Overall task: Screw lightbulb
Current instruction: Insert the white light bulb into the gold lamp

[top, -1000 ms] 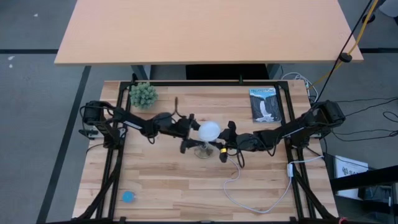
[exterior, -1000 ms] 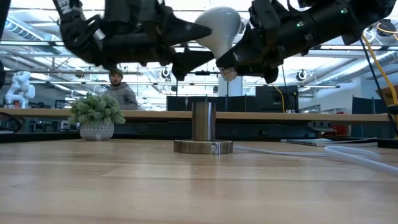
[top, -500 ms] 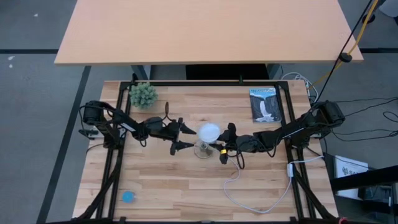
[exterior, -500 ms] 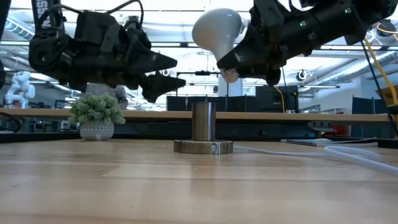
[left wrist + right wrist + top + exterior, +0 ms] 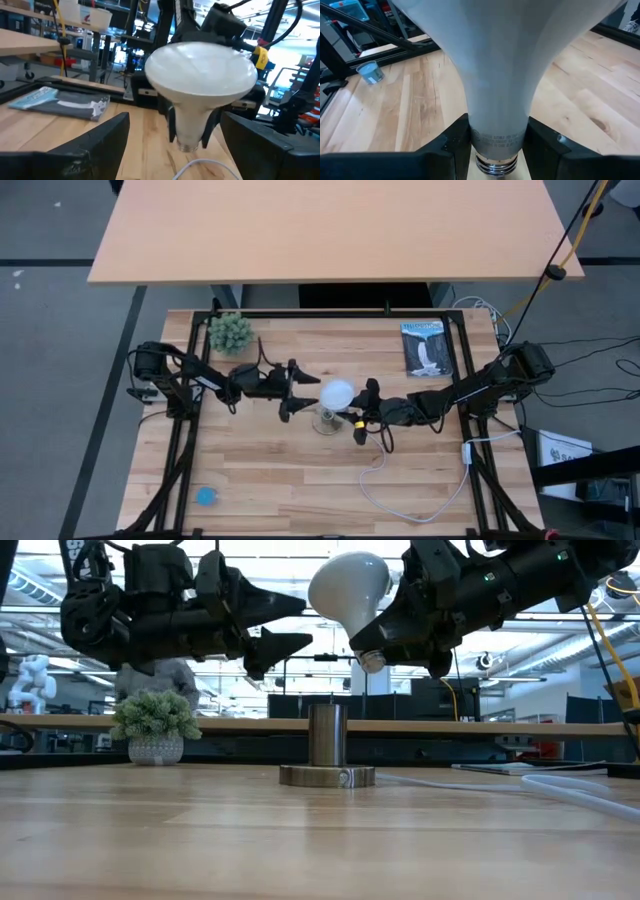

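The white lightbulb (image 5: 348, 585) hangs tilted in the air, and my right gripper (image 5: 364, 410) is shut on it, reaching in from the table's right. Its grey screw base (image 5: 371, 660) points down, above and slightly right of the silvery socket (image 5: 327, 735). The socket stands upright on its round foot (image 5: 325, 420) at mid-table. My left gripper (image 5: 298, 396) hovers open just left of the bulb's globe (image 5: 200, 75). It sits at about the globe's height, its fingers pointing at the globe without touching it. My right gripper pinches the bulb's narrow neck (image 5: 497, 125), just above the screw base (image 5: 495, 167), between its two fingers (image 5: 547, 145). The fingers come from the table's right, slanting slightly down. The bulb is lifted clear, tilted with its globe up and toward the left arm.
A potted plant (image 5: 230, 332) stands at the far left, and a booklet (image 5: 428, 348) lies at the far right. A white cord (image 5: 410, 495) loops from the socket toward the near right. A small blue thing (image 5: 205, 496) lies at the near left corner.
My left gripper, still open, has drawn back from around the bulb's globe toward the table's left edge. Its fingertips dipped on the way and have tipped up again. The bulb and my right gripper have kept still.
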`<act>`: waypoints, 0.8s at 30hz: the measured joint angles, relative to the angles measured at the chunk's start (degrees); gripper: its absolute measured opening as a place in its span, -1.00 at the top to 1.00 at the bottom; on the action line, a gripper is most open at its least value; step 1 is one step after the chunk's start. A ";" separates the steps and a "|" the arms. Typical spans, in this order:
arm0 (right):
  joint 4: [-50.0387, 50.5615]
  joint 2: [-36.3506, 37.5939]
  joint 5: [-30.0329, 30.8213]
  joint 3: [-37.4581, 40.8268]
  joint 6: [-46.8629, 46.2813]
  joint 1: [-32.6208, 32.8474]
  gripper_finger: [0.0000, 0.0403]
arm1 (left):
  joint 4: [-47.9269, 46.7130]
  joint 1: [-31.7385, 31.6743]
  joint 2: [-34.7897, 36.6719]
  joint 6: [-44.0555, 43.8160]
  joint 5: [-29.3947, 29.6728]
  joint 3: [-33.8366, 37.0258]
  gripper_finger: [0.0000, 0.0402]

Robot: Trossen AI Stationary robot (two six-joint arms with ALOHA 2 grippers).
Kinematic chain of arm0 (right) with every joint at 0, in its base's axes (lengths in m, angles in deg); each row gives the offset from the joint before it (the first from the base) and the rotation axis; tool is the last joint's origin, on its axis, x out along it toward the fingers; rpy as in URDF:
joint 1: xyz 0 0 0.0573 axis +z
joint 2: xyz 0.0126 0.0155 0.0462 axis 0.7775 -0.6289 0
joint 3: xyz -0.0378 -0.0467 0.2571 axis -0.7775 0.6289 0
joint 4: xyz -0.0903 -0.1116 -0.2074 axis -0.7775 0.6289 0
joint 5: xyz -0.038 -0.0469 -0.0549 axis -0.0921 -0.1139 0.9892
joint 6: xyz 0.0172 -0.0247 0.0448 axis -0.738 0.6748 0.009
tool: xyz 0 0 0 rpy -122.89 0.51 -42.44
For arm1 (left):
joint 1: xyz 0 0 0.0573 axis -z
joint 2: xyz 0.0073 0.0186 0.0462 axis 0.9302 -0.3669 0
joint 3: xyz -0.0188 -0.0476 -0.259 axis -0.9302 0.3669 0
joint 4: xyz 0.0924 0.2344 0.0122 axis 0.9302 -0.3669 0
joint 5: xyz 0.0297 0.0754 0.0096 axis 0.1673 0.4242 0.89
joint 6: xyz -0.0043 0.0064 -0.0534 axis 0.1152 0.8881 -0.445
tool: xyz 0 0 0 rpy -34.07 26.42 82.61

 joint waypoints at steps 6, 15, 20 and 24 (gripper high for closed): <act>0.41 -0.01 0.39 0.00 -1.42 0.66 0.32 | -0.28 0.05 0.00 -1.42 -1.64 0.00 -0.58; -2.55 -0.20 0.44 -0.07 -1.43 1.80 0.32 | -2.04 1.38 -0.06 5.06 -3.82 1.19 -0.58; -11.53 -5.65 0.66 -0.06 -1.25 2.63 0.32 | -3.28 3.41 -2.91 6.88 -3.58 2.14 -0.57; -17.23 -11.24 0.47 -0.04 0.52 2.77 0.32 | -0.41 3.54 -3.81 7.90 -1.58 2.12 -0.57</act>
